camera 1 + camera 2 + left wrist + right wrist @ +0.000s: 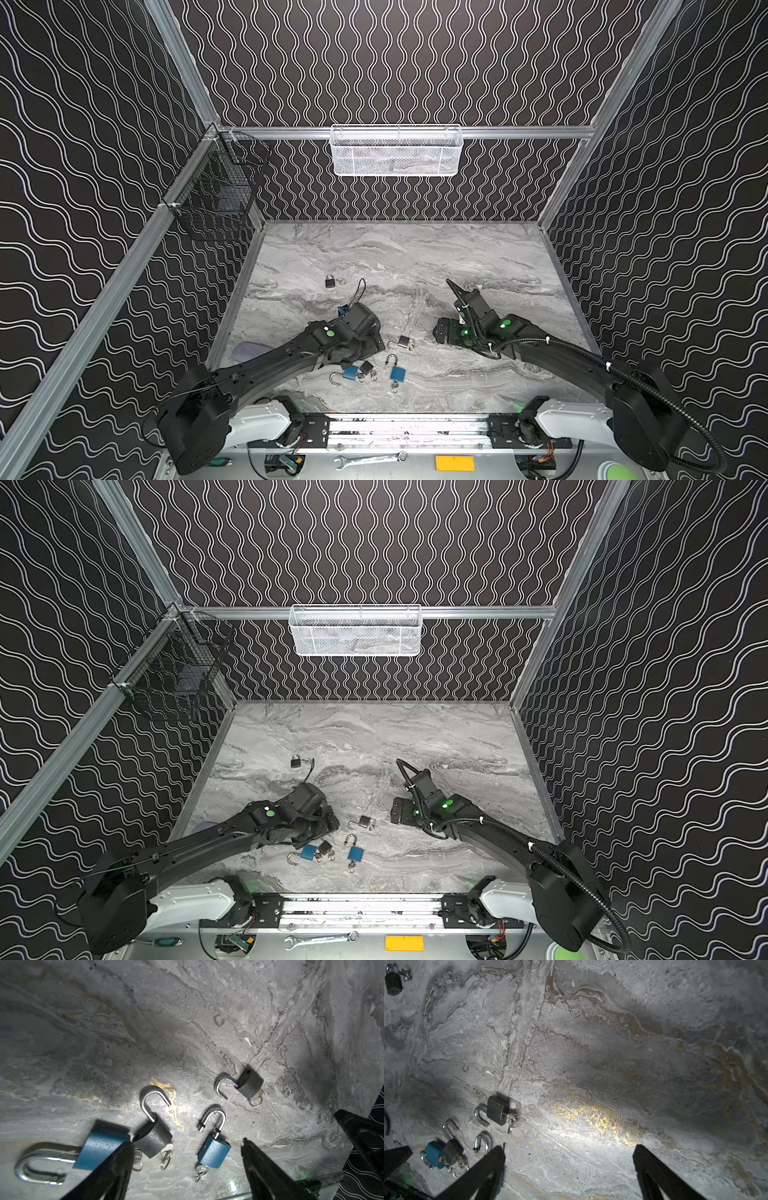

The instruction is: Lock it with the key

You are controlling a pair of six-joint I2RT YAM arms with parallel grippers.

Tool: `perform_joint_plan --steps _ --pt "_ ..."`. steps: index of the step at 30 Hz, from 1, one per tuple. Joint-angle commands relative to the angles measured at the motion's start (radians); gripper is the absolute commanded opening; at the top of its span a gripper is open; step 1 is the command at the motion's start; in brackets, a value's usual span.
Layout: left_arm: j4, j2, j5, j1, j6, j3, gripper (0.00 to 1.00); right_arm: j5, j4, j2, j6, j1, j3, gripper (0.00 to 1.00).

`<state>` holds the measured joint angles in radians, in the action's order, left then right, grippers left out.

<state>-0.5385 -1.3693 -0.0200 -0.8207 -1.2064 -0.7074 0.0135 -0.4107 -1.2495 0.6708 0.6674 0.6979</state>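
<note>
Five padlocks lie on the grey marble-pattern table (pixel 415 257). Four form a group in the lower centre of both top views.

- The small blue box-shaped padlock (pixel 397 373) has its steel shackle raised and free at one end. A silver key on a ring (pixel 200 1171) sits in its base.
- The larger blue padlock (pixel 350 372) has an open shackle, and the dark grey textured padlock (pixel 366 367) lies against it. That one is also open, with ringed keys at its base.
- The grey padlock (pixel 404 342) lies just above the group, shackle swung open.
- The black padlock (pixel 330 281) lies apart, up and left of the group. Its shackle appears shut.

The left arm (pixel 270 365) reaches in from the lower left of the frame, wrist bent down over the group. In the wrist view we see the left gripper (pixel 185 1144) with jaws wide apart. The small blue box-shaped padlock lies between them, ungripped.

The right arm (pixel 561 353) enters from the lower right, wrist low at centre right. The right gripper (pixel 570 1147) has its jaws spread over bare table and clamps nothing.

The gripper fingers (pixel 654 1167) are matte black and tapered.
</note>
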Motion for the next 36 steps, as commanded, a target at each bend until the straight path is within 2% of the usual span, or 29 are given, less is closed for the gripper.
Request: perform_joint_plan --steps 1,15,23,36 --pt "0.022 -0.001 -0.021 -0.021 -0.070 0.014 0.82 0.025 0.010 0.000 0.008 0.001 0.011 0.98" --pt "0.059 -0.075 -0.064 -0.142 -0.198 0.013 0.79 -0.026 0.018 0.017 -0.046 -0.015 0.007 0.98" --pt "0.062 -0.066 -0.073 -0.149 -0.237 0.052 0.77 -0.057 0.050 0.059 -0.044 -0.016 -0.040 0.98" --pt "0.061 -0.155 -0.074 -0.148 -0.240 0.027 0.75 -0.094 0.081 0.081 -0.061 -0.017 -0.068 0.96"
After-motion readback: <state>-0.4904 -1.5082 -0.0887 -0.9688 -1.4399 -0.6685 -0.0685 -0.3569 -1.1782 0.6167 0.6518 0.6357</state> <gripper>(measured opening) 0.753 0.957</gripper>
